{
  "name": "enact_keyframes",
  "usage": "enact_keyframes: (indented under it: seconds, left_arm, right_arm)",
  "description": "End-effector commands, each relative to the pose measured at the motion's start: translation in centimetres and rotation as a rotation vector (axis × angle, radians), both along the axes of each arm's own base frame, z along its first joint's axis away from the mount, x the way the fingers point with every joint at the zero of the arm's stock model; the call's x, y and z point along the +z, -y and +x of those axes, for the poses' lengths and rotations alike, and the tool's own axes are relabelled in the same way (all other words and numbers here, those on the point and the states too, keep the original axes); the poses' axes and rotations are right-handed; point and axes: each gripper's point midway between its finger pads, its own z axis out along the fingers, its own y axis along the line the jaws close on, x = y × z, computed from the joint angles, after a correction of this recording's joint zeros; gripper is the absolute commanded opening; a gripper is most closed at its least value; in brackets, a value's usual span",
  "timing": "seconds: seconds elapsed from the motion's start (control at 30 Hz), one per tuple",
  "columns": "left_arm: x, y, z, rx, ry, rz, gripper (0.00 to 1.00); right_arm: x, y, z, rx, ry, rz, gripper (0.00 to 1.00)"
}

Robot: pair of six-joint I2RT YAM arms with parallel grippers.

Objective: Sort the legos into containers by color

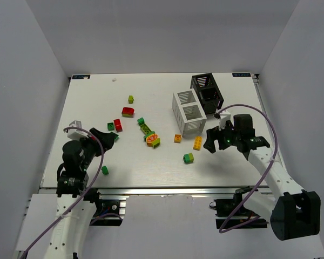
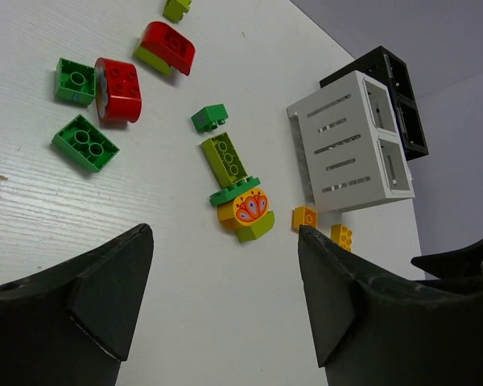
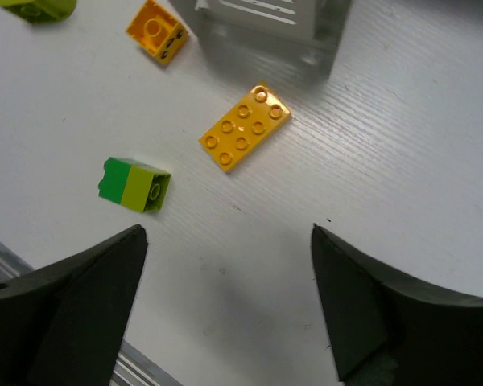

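Note:
The legos lie scattered on the white table. In the top view, two red bricks (image 1: 128, 111) (image 1: 117, 124), green bricks (image 1: 111, 127) (image 1: 141, 121) and an orange flower stack (image 1: 153, 141) lie mid-left. An orange flat brick (image 1: 197, 143) and a green-lime brick (image 1: 188, 158) lie in front of the white bin (image 1: 189, 111). The black bin (image 1: 206, 93) stands behind it. My left gripper (image 1: 105, 137) (image 2: 224, 233) is open and empty, short of the flower stack (image 2: 243, 211). My right gripper (image 1: 210, 140) (image 3: 225, 232) is open and empty, near the orange flat brick (image 3: 245, 128) and green-lime brick (image 3: 134, 185).
A small orange brick (image 1: 177, 138) (image 3: 156, 30) lies by the white bin's front corner. A lime brick (image 1: 130, 99) lies further back, a small green one (image 1: 105, 170) near the front edge. White walls enclose the table on three sides.

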Motion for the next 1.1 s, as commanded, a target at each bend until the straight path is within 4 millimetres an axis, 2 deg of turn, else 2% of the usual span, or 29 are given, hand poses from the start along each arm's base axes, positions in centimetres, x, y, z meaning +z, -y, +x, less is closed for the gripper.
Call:
enact_keyframes:
  seconds: [0.0, 0.1, 0.3, 0.37, 0.53, 0.9, 1.07]
  left_arm:
    - [0.0, 0.3, -0.1, 0.0, 0.025, -0.037, 0.82]
    - [0.2, 0.3, -0.2, -0.002, 0.018, -0.04, 0.82]
    - [0.5, 0.2, -0.4, 0.003, 0.012, -0.029, 0.82]
    - [0.5, 0.1, -0.4, 0.01, 0.012, -0.035, 0.82]
    - [0.7, 0.0, -0.7, 0.019, 0.023, -0.049, 0.82]
    - [1.0, -0.2, -1.0, 0.033, 0.029, -0.054, 0.82]
    - [1.1, -0.1, -1.1, 0.03, 0.041, -0.058, 0.82]
  right_arm:
    - [-0.1, 0.5, 2.0, -0.167, 0.001, 0.038, 0.82]
    - [-0.1, 0.0, 2.4, -0.198, -0.009, 0.082, 0.77]
    - [-2.1, -1.3, 1.9, -0.329, -0.123, 0.172, 0.75]
    - [-3.0, -1.2, 2.0, -0.404, -0.148, 0.182, 0.76]
    - [-4.0, -2.6, 2.0, -0.44, -0.183, 0.189, 0.83]
    - [-5.7, -4.5, 4.5, -0.501, -0.181, 0.113, 0.8]
    - [-6.5, -5.4, 4.7, -0.493, -0.166, 0.064, 0.78]
